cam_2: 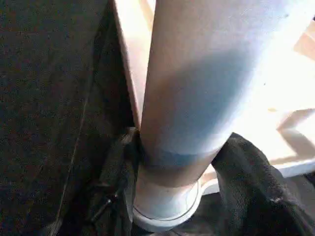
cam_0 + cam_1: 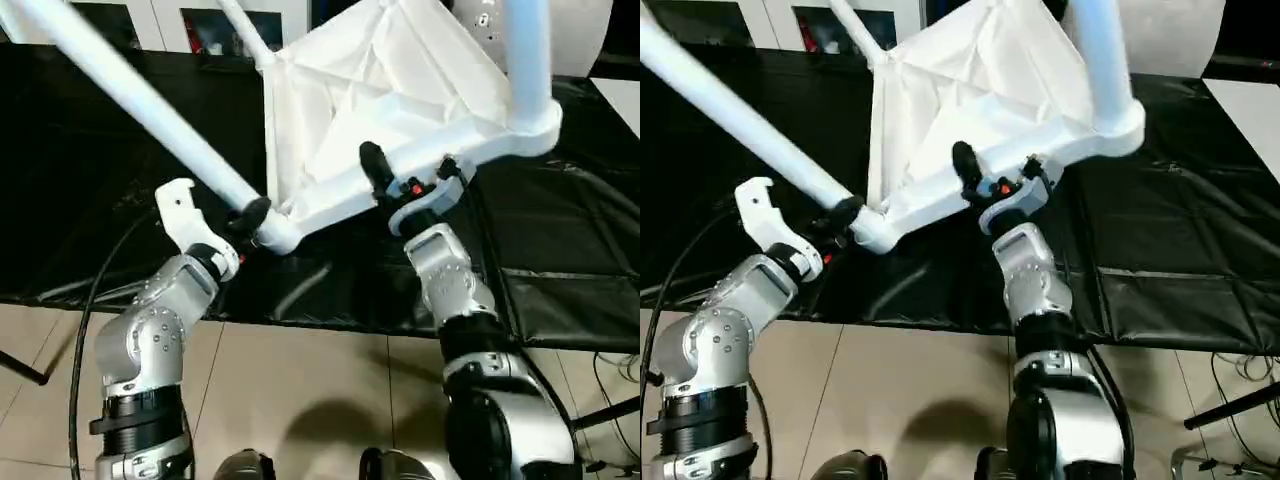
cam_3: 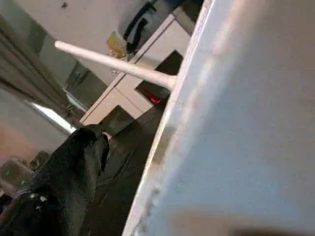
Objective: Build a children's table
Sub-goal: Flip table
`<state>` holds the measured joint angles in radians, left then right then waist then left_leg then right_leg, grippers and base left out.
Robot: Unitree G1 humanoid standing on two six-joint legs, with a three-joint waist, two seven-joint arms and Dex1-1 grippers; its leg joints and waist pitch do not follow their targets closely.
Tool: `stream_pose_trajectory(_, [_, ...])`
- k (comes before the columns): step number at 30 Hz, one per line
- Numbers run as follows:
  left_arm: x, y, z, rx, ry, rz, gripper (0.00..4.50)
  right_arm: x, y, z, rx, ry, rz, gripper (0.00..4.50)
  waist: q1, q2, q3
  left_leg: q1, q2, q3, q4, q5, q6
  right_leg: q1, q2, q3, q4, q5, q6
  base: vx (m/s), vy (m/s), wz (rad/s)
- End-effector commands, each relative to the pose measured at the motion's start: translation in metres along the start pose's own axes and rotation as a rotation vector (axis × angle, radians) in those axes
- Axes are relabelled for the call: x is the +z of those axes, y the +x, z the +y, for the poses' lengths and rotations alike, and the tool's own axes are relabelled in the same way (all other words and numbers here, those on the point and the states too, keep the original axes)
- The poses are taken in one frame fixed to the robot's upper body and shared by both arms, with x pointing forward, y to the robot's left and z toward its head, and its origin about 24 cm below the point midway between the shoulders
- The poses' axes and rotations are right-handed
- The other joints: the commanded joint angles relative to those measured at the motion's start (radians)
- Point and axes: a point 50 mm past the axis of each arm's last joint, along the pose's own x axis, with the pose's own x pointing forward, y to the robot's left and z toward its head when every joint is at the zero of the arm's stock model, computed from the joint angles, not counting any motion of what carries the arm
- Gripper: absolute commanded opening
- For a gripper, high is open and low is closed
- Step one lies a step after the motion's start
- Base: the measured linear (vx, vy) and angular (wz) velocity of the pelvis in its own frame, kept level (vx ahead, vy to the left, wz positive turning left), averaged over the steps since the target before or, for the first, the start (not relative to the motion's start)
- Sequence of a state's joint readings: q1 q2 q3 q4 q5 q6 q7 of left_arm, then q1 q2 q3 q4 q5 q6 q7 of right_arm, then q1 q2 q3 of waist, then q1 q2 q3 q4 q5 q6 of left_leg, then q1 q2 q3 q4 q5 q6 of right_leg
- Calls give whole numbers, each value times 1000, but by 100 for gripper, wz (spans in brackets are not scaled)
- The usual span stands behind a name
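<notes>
Left gripper (image 2: pixel 255 222) — clamped round base of near-left leg (image 2: pixel 130 95), just above its corner socket (image 2: pixel 280 235); black fingers (image 1: pixel 248 179) on either side of tube in left wrist view. Right gripper (image 2: pixel 405 180) — spread wide, straddling near edge of tabletop (image 2: pixel 385 100), one finger (image 2: pixel 375 165) raised over the ribbed underside; no firm grip evident.

Tabletop — tilted, underside up and toward the robot, near edge held up well off black cloth (image 2: pixel 560 270). Long axis of gripped leg — from socket up and away to the left. Second leg (image 2: pixel 528 50) — seated in near-right socket, rising near upright. Third leg (image 2: pixel 240 30) — at far-left corner, slanting up and back.

Nearer arm for left leg: left, already on it. Likely next: pressing along tube axis into socket, right steadying edge.
</notes>
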<state>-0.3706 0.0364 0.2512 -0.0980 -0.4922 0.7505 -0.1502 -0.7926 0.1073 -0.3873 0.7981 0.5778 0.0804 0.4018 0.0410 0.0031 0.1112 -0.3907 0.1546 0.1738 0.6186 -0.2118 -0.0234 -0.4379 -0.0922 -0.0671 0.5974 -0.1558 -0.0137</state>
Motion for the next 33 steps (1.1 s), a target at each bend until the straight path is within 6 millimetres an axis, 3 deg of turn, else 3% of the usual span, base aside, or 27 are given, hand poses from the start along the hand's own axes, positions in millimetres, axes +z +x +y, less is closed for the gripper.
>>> stream_pose_trajectory(1, [-34, 4, -12, -89, 12, 170, 199, 15, 18, 28, 96, 15, -76, 421, 1, -10, -94, 17, 61, -13, -61, 90, 209, 66, -54, 40, -32, -57, -308, 0, 0, 0])
stream_pose_trajectory(3, [-37, 3, -11, -90, 46, 187, 199, 16, 23, 31, 95, 55, -92, 403, 0, -8, -94, 17, 60, -12, -59, 83, 205, 66, -54, 40, -31, -69, -310, 0, 0, 0])
stream_pose_trajectory(4, [-37, 2, -10, -84, 50, 186, 199, 17, 25, 33, 97, 80, -103, 392, -3, -16, -97, 16, 61, -11, -58, 83, 206, 68, -55, 41, -30, -63, -311, 0, 0, 0])
stream_pose_trajectory(6, [-38, 1, -9, -75, 50, 181, 199, 18, 27, 34, 100, 107, -116, 377, -4, -15, -98, 13, 60, -10, -55, 88, 209, 69, -56, 41, -26, -52, -315, 0, 0, 0])
stream_pose_trajectory(17, [-38, 0, -3, -64, 61, 176, 199, 16, 30, 38, 146, 76, -113, 293, -4, -17, -102, 13, 59, -8, -51, 62, 192, 67, -52, 40, -24, -87, -306, 0, 0, 0])
stream_pose_trajectory(18, [-39, 0, -3, -63, 63, 176, 199, 17, 29, 37, 147, 69, -112, 288, -4, -22, -103, 13, 59, -8, -50, 68, 194, 68, -52, 40, -21, -79, -306, 0, 0, 0])
stream_pose_trajectory(27, [-39, -1, 1, -45, 104, 181, 198, 13, 29, 39, 197, 44, -79, 211, -5, -27, -98, 12, 59, -7, -49, 84, 215, 64, -51, 40, -22, -78, -304, 0, 0, 0])
stream_pose_trajectory(31, [-39, -4, -2, -80, 150, 169, 198, 14, 29, 40, 202, 51, -79, 204, -8, -26, -94, 13, 59, -8, -50, 80, 214, 63, -50, 41, -23, -94, -295, 0, 0, 0])
stream_pose_trajectory(32, [-37, -5, -3, -90, 150, 157, 254, 14, 29, 40, 199, 40, -76, 202, -8, -27, -94, 13, 59, -8, -50, 84, 214, 63, -50, 41, -22, -89, -296, 0, 0, 0])
stream_pose_trajectory(33, [-36, -7, -3, -98, 159, 147, 268, 15, 30, 40, 198, 16, -72, 201, -10, -25, -93, 12, 59, -8, -49, 95, 218, 63, -50, 41, -20, -71, -301, 0, 0, 0])
